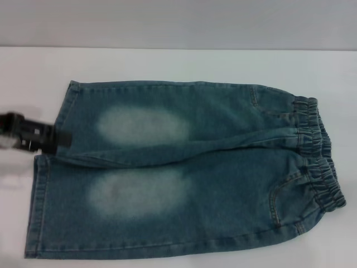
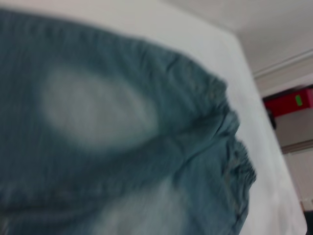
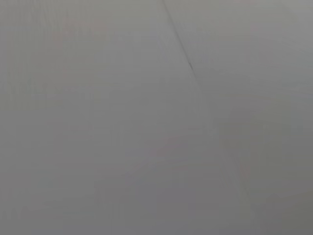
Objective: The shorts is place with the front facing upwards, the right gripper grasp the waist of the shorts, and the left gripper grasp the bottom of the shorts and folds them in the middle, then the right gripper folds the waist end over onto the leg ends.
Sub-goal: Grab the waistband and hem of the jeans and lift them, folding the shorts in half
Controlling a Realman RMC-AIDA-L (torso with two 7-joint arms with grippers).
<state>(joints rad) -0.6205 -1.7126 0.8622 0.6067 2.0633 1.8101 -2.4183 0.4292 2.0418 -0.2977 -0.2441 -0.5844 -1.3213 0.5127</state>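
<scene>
Presently our black left gripper (image 1: 58,139), spread unclear, reaches the faded blue-green denim shorts' (image 1: 223,167) leg hems (image 1: 42,195); grasping follows.

Shorts: one pair of denim shorts (image 1: 184,173), lying flat on the white table (image 1: 167,64).
Legs: two, side by side.
Faded oval patches: two, one on each leg (image 1: 144,124) (image 1: 136,192).
Waistband: one gathered waist (image 1: 318,153), toward the table's right edge.
Leg hems: two, toward the table's left edge.
Pockets: two, next to the waist.
Grippers in view: one, the left gripper (image 1: 58,139), at the leg hems.
</scene>
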